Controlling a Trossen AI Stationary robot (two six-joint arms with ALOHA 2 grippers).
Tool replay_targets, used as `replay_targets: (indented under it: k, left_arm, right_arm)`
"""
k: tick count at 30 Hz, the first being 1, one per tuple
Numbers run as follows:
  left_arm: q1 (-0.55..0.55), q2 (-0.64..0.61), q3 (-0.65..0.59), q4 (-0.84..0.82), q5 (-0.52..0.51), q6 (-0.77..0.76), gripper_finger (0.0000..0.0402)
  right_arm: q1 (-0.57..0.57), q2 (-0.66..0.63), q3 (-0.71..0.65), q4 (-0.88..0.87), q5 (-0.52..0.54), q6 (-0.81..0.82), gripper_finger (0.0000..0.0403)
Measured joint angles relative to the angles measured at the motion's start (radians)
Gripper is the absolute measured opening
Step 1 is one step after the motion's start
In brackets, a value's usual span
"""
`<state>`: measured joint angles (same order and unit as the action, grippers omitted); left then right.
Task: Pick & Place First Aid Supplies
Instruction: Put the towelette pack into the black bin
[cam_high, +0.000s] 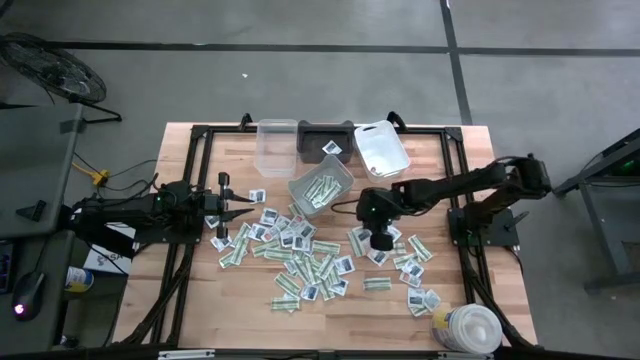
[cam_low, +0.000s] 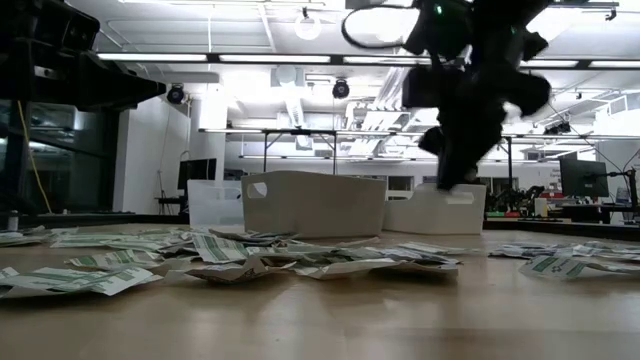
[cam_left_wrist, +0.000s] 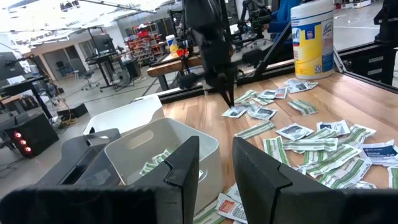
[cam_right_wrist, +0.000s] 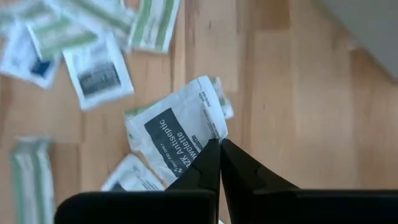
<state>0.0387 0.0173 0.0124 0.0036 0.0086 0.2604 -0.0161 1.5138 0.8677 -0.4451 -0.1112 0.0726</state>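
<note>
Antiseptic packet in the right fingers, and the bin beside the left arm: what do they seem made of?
Antiseptic towelette packet: probably laminated paper or foil, matte white with dark print; it creases where the right gripper pinches its corner. Bin: likely moulded plastic, opaque light grey and smooth, with rounded corners; green-and-white strips lie inside.

Pale striped wood table (cam_high: 200, 300) with black frame edges. Green-and-white striped narrow packets (cam_high: 286, 302), white squarish packets (cam_high: 340, 264) with dark blue print. White antiseptic towelette packet (cam_right_wrist: 177, 134) with a dark label block and white lettering. Clear bin (cam_high: 277, 146), dark bin (cam_high: 326, 138), white bin (cam_high: 381, 150), grey bin (cam_high: 320, 186) holding green-white strips. White round tub (cam_left_wrist: 313, 37) with yellow-and-blue label. Black right gripper (cam_right_wrist: 219, 144), black left gripper (cam_left_wrist: 214, 163). Grey floor with dark lines.
</note>
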Motion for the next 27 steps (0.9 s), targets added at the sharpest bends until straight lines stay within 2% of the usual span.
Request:
replay_targets:
  k: [5,12,19,27]
  left_arm:
    - [0.0,0.0,0.0,0.0,0.0,0.0,0.0096]
    - [0.0,0.0,0.0,0.0,0.0,0.0,0.0096]
    - [0.0,0.0,0.0,0.0,0.0,0.0,0.0096]
    - [0.0,0.0,0.0,0.0,0.0,0.0,0.0096]
  right_arm:
    - [-0.036,-0.001,0.09,-0.07,0.017,0.017,0.0]
    - [-0.131,-0.001,0.249,-0.149,0.111,0.165,0.0]
    - [-0.228,0.039,0.352,-0.146,0.215,0.245,0.0]
    - [-0.328,0.143,0.447,-0.066,0.295,0.326,0.0]
